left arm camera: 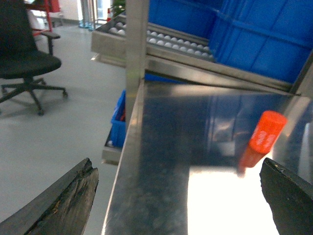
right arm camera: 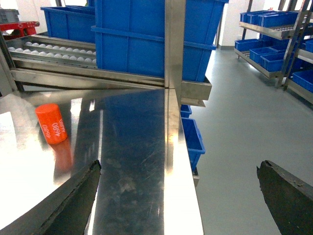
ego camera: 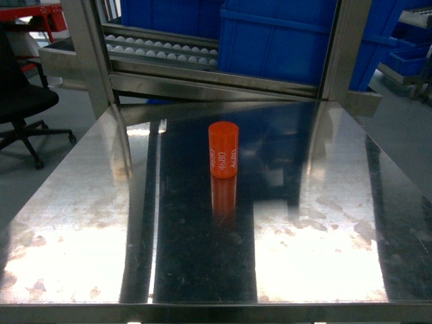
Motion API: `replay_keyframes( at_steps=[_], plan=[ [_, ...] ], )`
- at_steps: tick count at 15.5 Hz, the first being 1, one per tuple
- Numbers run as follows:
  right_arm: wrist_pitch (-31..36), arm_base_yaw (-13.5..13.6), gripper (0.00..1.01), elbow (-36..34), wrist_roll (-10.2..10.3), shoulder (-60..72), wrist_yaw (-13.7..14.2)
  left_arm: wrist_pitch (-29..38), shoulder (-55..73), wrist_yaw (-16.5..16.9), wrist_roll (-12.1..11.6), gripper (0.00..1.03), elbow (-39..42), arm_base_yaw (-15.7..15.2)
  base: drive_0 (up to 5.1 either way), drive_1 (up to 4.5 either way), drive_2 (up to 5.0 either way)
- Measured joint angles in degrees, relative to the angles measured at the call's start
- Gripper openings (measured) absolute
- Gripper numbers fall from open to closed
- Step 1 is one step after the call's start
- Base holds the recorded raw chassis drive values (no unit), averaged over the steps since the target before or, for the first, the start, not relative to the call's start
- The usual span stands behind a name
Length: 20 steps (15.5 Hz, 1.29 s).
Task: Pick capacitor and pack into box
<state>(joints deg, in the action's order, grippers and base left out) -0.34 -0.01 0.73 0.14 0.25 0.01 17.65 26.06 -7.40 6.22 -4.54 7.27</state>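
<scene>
Steel table bears one upright orange capacitor.

**Orange capacitor stood alone on the steel table**

The left tool hung with its two dark, worn fingers spread wide at the lower corners, nothing between them. The capacitor, an orange cylinder with white print, stood on the shiny table, beyond the right finger and apart from it, its reflection smeared beneath it. Behind the capacitor rose blue bins on a roller rack. A steel post stood at the table's far left corner. Left of the table lay grey floor with a black office chair, and a small blue bin sat low beside the table edge.
</scene>
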Motion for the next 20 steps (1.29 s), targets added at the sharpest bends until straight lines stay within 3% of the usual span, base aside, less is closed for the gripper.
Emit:
replay_keyframes(
  at_steps=[3, 4, 10, 14, 20],
  plan=[
    [0.0, 0.0, 0.98, 0.0, 0.0, 0.0, 0.0, 23.0, 28.4, 6.3, -0.7, 0.98, -8.5, 6.8, 0.0, 0.0, 0.0],
    [0.0, 0.0, 0.98, 0.0, 0.0, 0.0, 0.0, 32.5, 55.2, 10.3, -1.4, 0.98, -20.9, 12.0, 0.0, 0.0, 0.0],
    [0.0, 0.0, 0.98, 0.0, 0.0, 0.0, 0.0, 29.6, 85.4, 9.0, -2.2, 0.98, -44.2, 16.2, 0.0, 0.0, 0.0],
    [0.0, 0.0, 0.98, 0.0, 0.0, 0.0, 0.0, 30.6, 98.0, 5.3, -2.1, 0.98, -54.8, 15.8, 0.0, 0.0, 0.0],
    [0.0, 0.0, 0.98, 0.0, 0.0, 0.0, 0.0, 28.9, 108.9, 5.3, -1.8, 0.98, -65.4, 14.6, 0.0, 0.0, 0.0]
  ],
)
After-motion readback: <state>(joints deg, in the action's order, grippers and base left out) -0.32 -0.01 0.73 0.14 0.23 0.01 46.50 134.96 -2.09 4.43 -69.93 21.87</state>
